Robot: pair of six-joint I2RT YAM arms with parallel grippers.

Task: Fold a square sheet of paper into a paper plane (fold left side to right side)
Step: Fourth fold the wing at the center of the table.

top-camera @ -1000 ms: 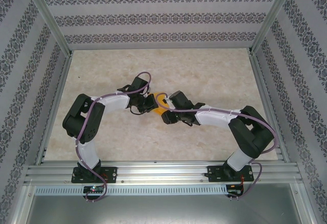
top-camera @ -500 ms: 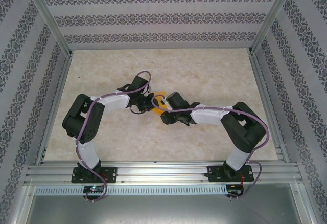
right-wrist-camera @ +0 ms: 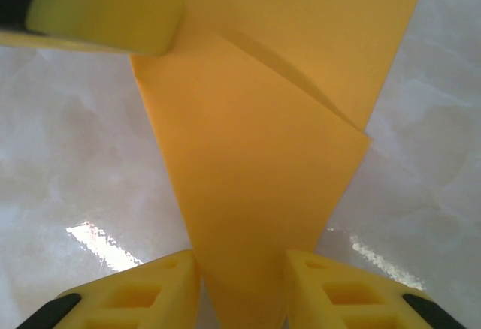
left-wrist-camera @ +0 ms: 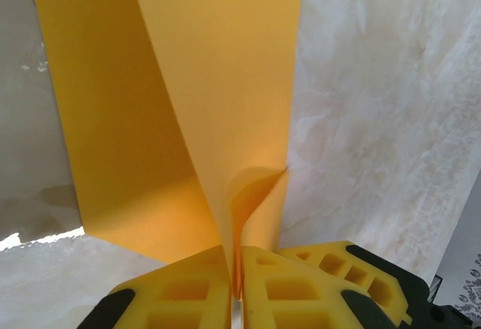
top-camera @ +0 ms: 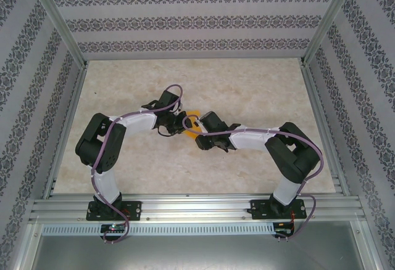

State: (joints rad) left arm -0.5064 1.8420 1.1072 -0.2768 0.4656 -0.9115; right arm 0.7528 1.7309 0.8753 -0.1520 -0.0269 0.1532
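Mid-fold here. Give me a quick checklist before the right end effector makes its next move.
1. Left end effector pinched shut on the orange paper: ok.
2. Right end effector straddling the paper's narrow end, jaws apart: ok.
3. Right grip made: not ok.
4. Diagonal crease present: ok.
5. Paper flat near the left pinch: not ok, a curl bulges.
6. Edges aligned: cannot tell.

Pale beige marbled tabletop (top-camera: pixel 247 85), glossy, with white glare patches close up. Near centre, slightly toward 12 o'clock, folded orange paper (top-camera: pixel 194 114): plain, one diagonal-edged flap lying over the layer beneath, another part standing up off the surface. Contact with the surface unclear from above.
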